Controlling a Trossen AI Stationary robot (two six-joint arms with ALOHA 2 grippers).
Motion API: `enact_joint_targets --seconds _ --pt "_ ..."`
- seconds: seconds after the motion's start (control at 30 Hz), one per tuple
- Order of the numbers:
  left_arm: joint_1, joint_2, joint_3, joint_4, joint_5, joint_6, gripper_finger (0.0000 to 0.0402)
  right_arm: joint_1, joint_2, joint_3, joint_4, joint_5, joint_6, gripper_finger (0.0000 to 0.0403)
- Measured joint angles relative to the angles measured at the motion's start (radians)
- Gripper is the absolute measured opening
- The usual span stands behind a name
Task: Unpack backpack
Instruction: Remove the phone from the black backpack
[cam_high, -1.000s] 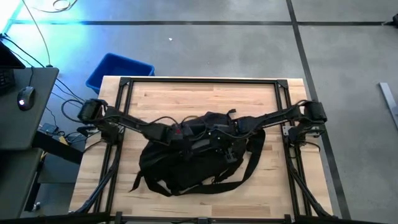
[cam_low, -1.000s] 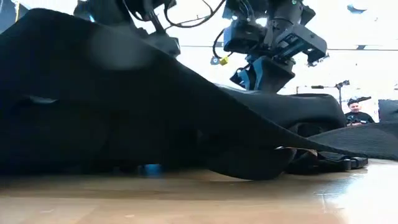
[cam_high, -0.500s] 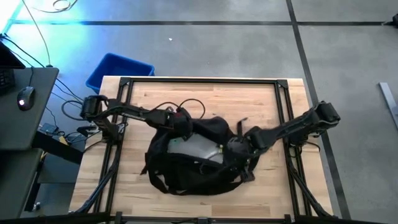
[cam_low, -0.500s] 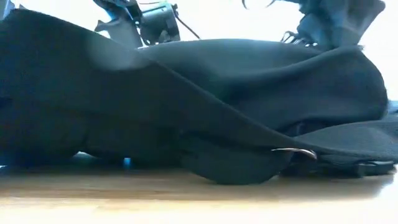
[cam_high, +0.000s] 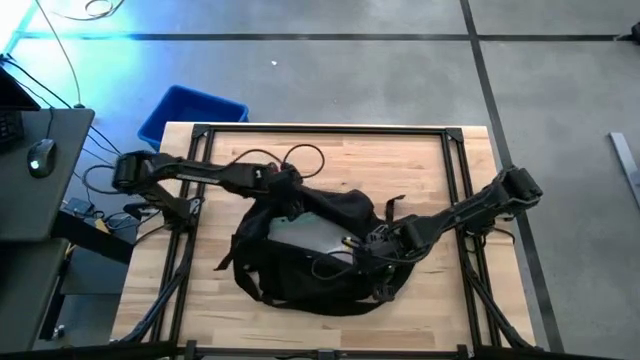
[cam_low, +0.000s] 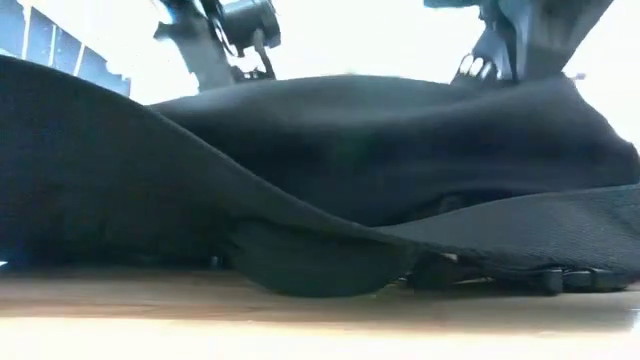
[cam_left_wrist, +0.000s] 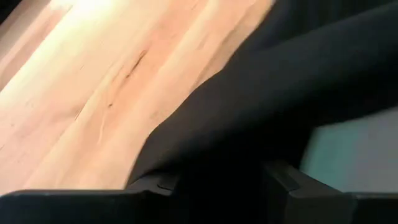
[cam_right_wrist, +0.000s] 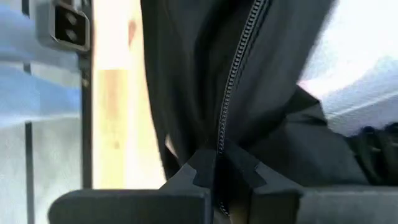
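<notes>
both grippers pinch backpack (cam_high: 310, 262) fabric: left gripper (cam_high: 283, 192) apparently, right gripper (cam_right_wrist: 219, 171) at zipper.

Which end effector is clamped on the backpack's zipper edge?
The right end effector, shut on the backpack's zipper; the left end effector grips plain fabric.

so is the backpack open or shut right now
Open: the backpack gapes in the high view, showing a pale item inside, both grippers holding its edges apart.

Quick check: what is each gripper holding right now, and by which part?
The right gripper is shut on the backpack at its zipper edge. The left gripper grips the backpack's black fabric at the opening's far rim.
</notes>
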Motion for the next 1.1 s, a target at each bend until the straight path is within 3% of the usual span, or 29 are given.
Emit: enact_joint_targets --seconds 0.17,0.33,0.53,0.67,0.8,0.97,1.1 --pt "-0.078 -0.145 0.0 -0.002 0.061 -0.069 0.0104 -0.018 -0.074 0.043 -0.092 0.062 0.085 0.0026" --pt "-0.167 -0.18 0.0 0.124 0.08 -0.104 0.0104 -0.073 -0.12 0.073 -0.095 0.072 0.216 0.0088" --pt "-0.233 -0.057 0.0 0.364 0.161 -0.043 0.0104 -0.119 -0.097 0.104 -0.037 0.07 0.226 0.016" --pt "-0.248 0.058 0.001 0.394 0.207 -0.02 0.0104 -0.132 -0.036 0.102 -0.042 0.122 0.286 0.019" --pt "-0.244 0.151 0.0 0.409 0.215 -0.018 0.0104 -0.138 0.022 0.102 -0.078 0.181 0.416 0.0201" --pt "-0.244 0.21 0.0 0.424 0.285 -0.003 0.0104 -0.147 0.04 0.097 -0.289 0.29 0.653 0.0199" --pt "-0.255 0.217 0.0 0.417 0.293 0.017 0.0104 -0.148 0.04 0.062 -0.252 0.295 0.698 0.0199"
